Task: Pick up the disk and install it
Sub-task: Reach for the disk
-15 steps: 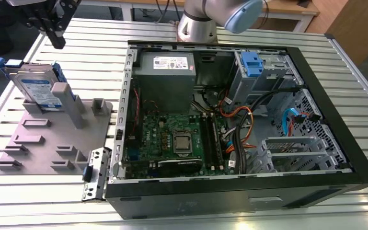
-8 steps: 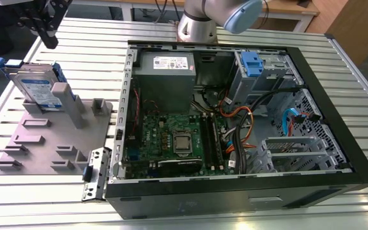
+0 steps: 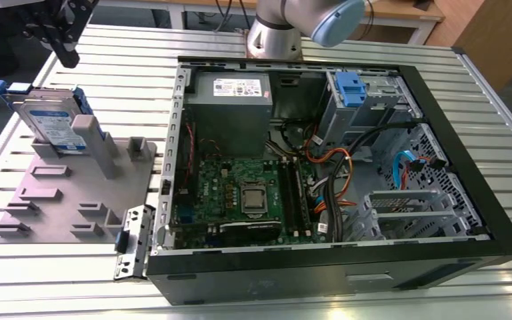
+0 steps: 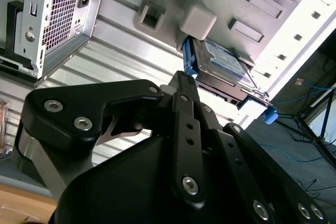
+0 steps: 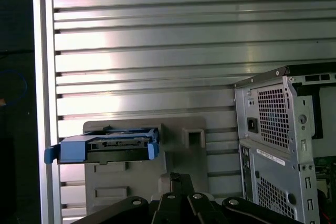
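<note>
**A:** While the gripper [image 3: 65, 59] hangs over the exterior view's left side, where is the disk [image 3: 56, 123]?

**B:** Standing on edge in the grey fixture [image 3: 51, 200] on the worktop [image 3: 123, 73], beside the open computer case [image 3: 327, 261]. Nothing touches it.

**A:** And the gripper's state?

**B:** In both wrist views it looks closed on itself, with nothing held. It is above the disk [image 4: 220, 61] and apart from it.

**A:** Which step, then?

**B:** The approach to the pick, I'd judge. Nothing is installed yet.

**A:** What does a grasp call for?

**B:** Jaws parted wider than the drive is thick, squared to its upper edge between the blue rails. Then a straight descent that misses the fixture's posts.
</note>
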Robot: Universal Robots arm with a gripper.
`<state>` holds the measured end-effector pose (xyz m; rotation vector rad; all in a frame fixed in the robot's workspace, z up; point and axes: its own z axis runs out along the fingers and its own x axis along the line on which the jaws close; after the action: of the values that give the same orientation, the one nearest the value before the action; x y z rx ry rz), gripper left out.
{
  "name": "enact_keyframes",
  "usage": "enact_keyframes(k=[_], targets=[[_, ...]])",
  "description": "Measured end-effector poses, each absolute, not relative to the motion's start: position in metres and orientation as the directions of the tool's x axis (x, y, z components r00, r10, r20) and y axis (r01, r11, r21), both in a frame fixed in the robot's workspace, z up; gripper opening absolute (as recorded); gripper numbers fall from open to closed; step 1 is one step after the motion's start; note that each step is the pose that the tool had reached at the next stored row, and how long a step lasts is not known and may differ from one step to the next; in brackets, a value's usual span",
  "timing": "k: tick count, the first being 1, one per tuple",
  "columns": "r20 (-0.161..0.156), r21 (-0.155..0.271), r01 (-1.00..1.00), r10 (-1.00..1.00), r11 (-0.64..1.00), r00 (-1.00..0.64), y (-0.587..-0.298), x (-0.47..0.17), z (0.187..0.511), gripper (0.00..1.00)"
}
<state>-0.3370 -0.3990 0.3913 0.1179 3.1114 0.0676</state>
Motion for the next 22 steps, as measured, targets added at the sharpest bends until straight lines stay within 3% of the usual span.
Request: enact_keyframes(k=[22], targets=[[-0.026,0.044,0.075,0.076,0.996,-0.997,-0.3983,-0.3379,0.3838,0.11]])
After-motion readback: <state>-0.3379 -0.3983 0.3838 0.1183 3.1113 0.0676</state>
